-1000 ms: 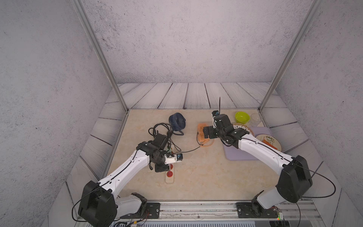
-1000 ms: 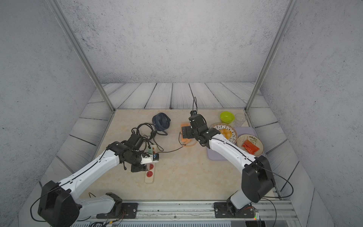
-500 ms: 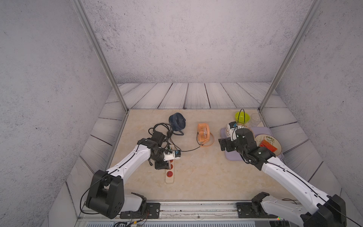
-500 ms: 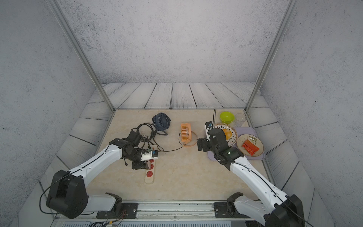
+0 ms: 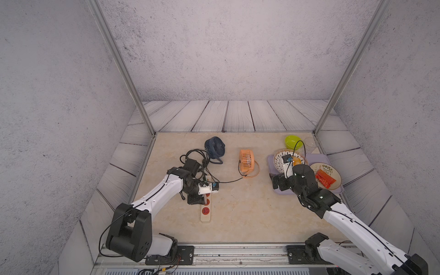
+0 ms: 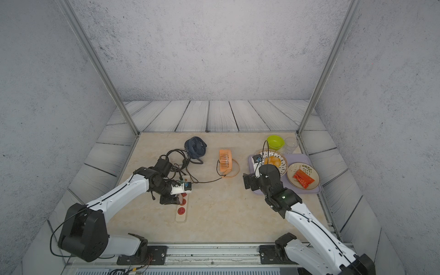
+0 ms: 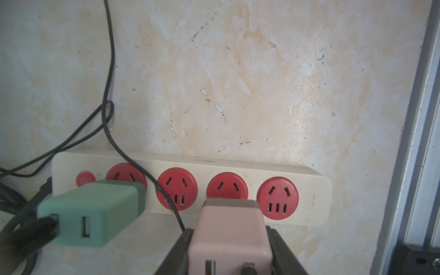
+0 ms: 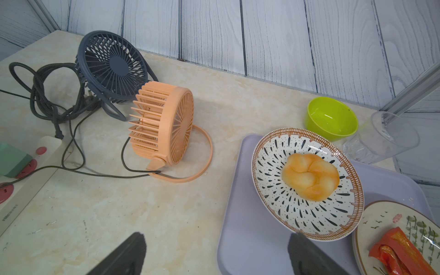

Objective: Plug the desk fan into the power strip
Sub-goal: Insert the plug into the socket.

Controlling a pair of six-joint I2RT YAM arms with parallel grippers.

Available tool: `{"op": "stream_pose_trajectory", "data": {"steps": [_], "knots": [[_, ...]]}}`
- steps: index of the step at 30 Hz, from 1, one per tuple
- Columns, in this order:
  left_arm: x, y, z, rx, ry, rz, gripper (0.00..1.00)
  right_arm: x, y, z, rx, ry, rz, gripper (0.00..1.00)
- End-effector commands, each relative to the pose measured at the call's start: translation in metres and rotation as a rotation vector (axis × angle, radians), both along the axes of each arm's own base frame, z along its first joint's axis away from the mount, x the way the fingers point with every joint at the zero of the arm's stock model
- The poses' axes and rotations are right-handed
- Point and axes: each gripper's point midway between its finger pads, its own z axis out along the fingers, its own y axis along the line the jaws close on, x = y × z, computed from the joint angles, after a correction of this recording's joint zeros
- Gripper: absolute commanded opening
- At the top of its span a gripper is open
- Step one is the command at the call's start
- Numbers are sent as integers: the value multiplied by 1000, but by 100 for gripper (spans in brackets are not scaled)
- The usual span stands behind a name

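The power strip (image 5: 206,217) lies flat on the beige table (image 5: 250,214), its length running front to back. The left claw (image 5: 198,199) hangs right over the strip's middle, clamped on a pink plug (image 7: 229,228). In the left wrist view its dark fingers (image 7: 278,247) press the plug's sides. The plug sits over the strip's third red socket counted from the switch, but I cannot tell whether its pins are in. A green plug (image 7: 92,214) sits in the first socket, next to the switch.

A thin black wire (image 7: 157,188) crosses the strip's second socket. It runs off to the right of the strip to the orange fan (image 5: 246,160), which stands upright on its ring foot, well apart from the strip. A dark blue fan (image 5: 215,147) stands beyond the strip's far end, beside the coiled thick black cord (image 8: 35,102) that leaves that end.

The right claw (image 8: 217,254) is far to the right of the strip, spread wide with nothing in it. It is above the edge of a lilac tray (image 8: 247,228) that faces the strip. The tray carries a patterned plate (image 8: 297,214) with a bun (image 8: 309,176) and a second plate (image 8: 381,228) with a red packet (image 8: 400,252). A green bowl (image 8: 331,119) and a clear cup (image 8: 385,135) stand farthest from the strip.
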Motion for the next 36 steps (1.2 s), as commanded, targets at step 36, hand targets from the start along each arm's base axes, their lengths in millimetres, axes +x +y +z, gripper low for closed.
{"op": "stream_pose_trajectory", "data": {"steps": [36], "knots": [[8,3,-16,59,85,-16,0,4,-6,2,-13,-22,-28,99]]}}
